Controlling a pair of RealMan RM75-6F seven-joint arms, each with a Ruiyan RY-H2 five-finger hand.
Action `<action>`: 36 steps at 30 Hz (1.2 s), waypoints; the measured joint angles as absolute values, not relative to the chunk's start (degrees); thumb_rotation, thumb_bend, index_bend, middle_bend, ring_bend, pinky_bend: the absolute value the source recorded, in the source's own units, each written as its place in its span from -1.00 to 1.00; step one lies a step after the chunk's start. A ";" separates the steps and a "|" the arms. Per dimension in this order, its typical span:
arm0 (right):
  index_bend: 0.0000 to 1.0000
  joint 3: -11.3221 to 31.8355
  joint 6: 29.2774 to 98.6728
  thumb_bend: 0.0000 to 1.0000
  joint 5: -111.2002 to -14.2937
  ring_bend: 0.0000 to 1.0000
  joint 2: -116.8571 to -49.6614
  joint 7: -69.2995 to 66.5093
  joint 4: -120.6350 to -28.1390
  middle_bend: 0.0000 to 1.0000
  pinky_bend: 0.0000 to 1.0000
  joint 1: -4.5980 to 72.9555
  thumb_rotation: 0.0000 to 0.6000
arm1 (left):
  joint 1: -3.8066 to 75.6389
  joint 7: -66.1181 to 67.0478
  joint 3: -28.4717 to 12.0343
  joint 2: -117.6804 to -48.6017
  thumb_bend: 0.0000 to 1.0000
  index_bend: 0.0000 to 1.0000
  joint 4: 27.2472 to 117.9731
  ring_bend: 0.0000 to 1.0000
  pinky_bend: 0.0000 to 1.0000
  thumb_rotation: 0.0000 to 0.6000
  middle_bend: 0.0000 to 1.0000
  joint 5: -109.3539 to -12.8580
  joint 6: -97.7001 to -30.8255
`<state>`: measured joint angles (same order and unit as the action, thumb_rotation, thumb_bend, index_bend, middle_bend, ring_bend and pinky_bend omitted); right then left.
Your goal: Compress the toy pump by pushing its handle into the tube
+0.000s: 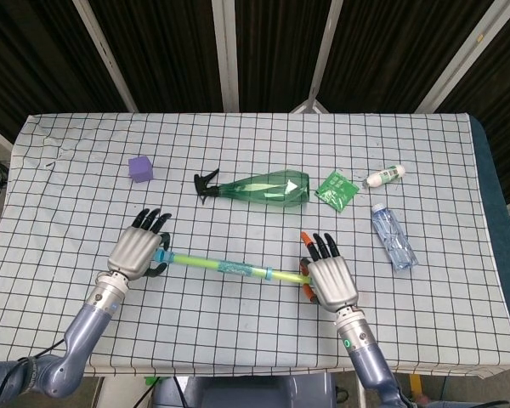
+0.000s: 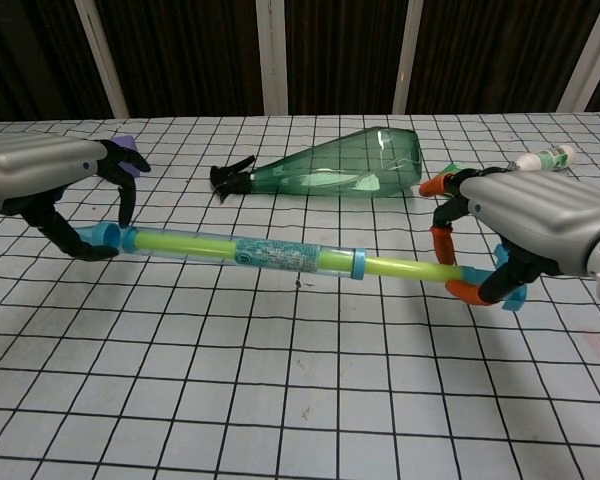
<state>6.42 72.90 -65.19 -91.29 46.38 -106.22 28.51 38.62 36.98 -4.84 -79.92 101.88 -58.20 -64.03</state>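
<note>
The toy pump lies across the table: a clear tube (image 1: 221,264) (image 2: 270,252) with blue caps, and a yellow-green rod (image 2: 405,268) that runs out of its right cap to a blue handle (image 2: 450,262). My left hand (image 1: 138,249) (image 2: 50,180) grips the tube's left blue end (image 2: 105,237). My right hand (image 1: 327,280) (image 2: 528,225) holds the blue handle. Only a short length of rod shows between the right cap (image 1: 269,274) and the handle.
A green spray bottle (image 1: 259,188) lies behind the pump. A purple cube (image 1: 140,168) sits at back left. On the right are a green packet (image 1: 337,189), a small white bottle (image 1: 384,177) and a clear water bottle (image 1: 393,236).
</note>
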 measured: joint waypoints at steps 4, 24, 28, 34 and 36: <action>0.26 6.32 72.87 -0.01 -65.06 -1.00 -91.89 46.87 -106.40 -0.75 -1.00 28.91 1.00 | 38.89 37.26 -4.88 -80.49 -0.07 0.12 101.72 -1.00 -1.00 1.00 -0.85 -58.08 -63.95; -0.52 5.88 73.41 -0.02 -64.07 -1.00 -92.76 47.47 -106.16 -0.80 -1.00 29.42 1.00 | 39.06 37.07 -4.59 -81.45 -0.37 -0.21 101.41 -1.00 -1.00 1.00 -0.92 -57.99 -63.99; -1.00 5.76 73.23 -0.10 -63.36 -1.00 -91.85 47.90 -106.39 -0.99 -1.00 29.43 1.00 | 38.86 36.09 -4.72 -81.16 -0.63 -0.59 101.63 -1.00 -1.00 1.00 -0.95 -58.05 -64.03; -1.00 5.82 73.18 -0.23 -61.00 -1.00 -90.08 49.46 -107.53 -1.00 -1.00 29.44 1.00 | 38.41 34.66 -4.95 -79.83 -0.66 -0.67 102.60 -1.00 -1.00 1.00 -0.96 -58.06 -64.03; -1.00 5.83 73.37 -0.23 -60.29 -1.00 -89.46 49.98 -107.85 -1.00 -1.00 29.36 1.00 | 38.19 34.45 -4.77 -79.36 -0.66 -0.68 103.06 -1.00 -1.00 1.00 -0.96 -58.27 -64.12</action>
<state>5.83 73.37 -60.29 -89.46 49.98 -107.85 29.36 38.19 34.45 -4.77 -79.36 103.06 -58.27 -64.12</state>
